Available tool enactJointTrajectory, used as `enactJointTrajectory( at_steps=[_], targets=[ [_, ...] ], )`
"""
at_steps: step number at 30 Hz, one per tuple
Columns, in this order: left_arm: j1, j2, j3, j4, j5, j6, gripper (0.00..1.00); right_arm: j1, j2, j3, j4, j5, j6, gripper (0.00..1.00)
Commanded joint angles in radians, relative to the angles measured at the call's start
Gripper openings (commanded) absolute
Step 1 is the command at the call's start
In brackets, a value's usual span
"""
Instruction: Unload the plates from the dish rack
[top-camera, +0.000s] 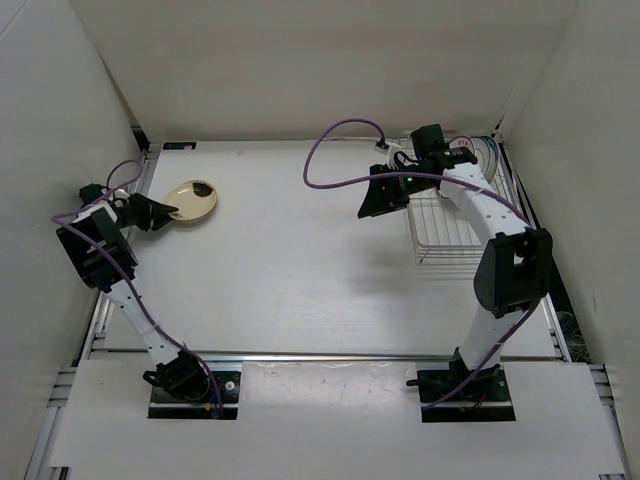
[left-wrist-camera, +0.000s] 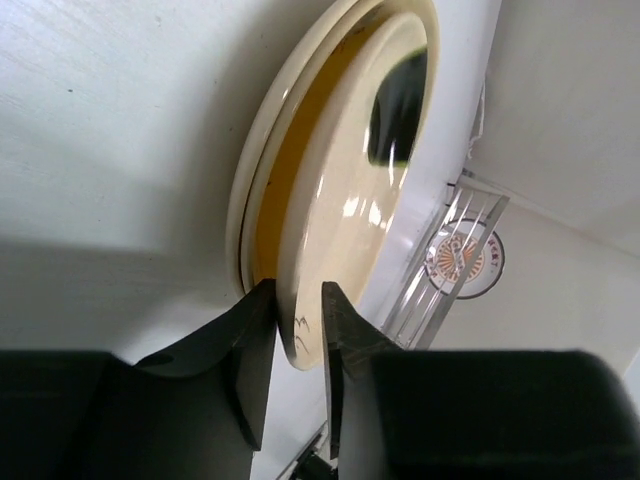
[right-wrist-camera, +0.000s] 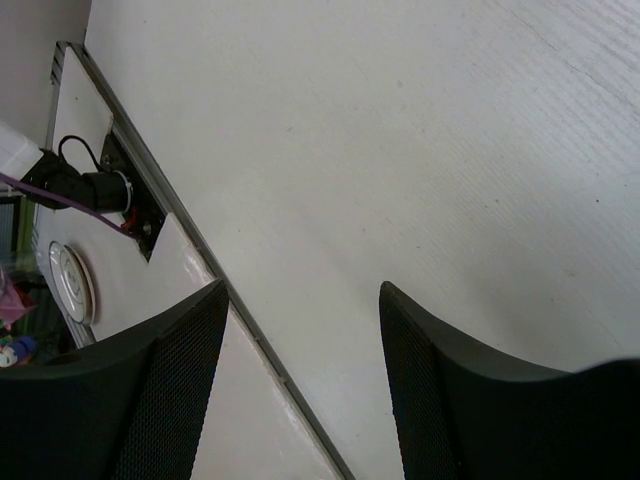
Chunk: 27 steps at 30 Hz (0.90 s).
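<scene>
A cream-yellow plate (top-camera: 193, 199) with a dark brown spot lies on the table at the far left. My left gripper (top-camera: 160, 212) is partly open around its near rim; in the left wrist view the rim (left-wrist-camera: 300, 335) sits between the two fingers (left-wrist-camera: 298, 320). The silver wire dish rack (top-camera: 447, 228) stands at the far right. A white plate with an orange-red pattern (top-camera: 463, 156) stands at its far end and also shows in the left wrist view (left-wrist-camera: 465, 256). My right gripper (top-camera: 378, 200) is open and empty, hovering just left of the rack (right-wrist-camera: 300, 300).
White walls close in the table on the left, back and right. A purple cable (top-camera: 330, 150) loops above the table by the right arm. The right wrist view shows the table's metal edge strip (right-wrist-camera: 190, 230) and a black cable connector (right-wrist-camera: 95, 188).
</scene>
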Motion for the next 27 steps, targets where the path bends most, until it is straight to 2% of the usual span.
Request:
enactJointTrajectory(
  at_steps=[1,9,11,20,27],
  targets=[
    [0.008,-0.028,0.025,0.016,0.028,0.024,0.39,-0.003,-0.044,0.001,0.002,-0.007,-0.021,0.66],
    [0.008,-0.111,0.005,0.007,-0.025,0.034,0.74,-0.003,-0.044,0.001,0.002,-0.007,-0.021,0.66],
    [0.008,-0.149,-0.036,0.006,-0.044,0.034,0.78,-0.003,-0.053,0.001,0.002,-0.007,-0.030,0.66],
    [0.008,-0.269,-0.125,-0.003,-0.148,-0.009,0.79,-0.003,-0.072,-0.018,0.002,-0.007,-0.039,0.68],
    [0.008,-0.323,-0.165,-0.058,-0.297,-0.019,0.81,-0.003,-0.081,-0.027,0.002,-0.007,-0.039,0.68]
  ],
)
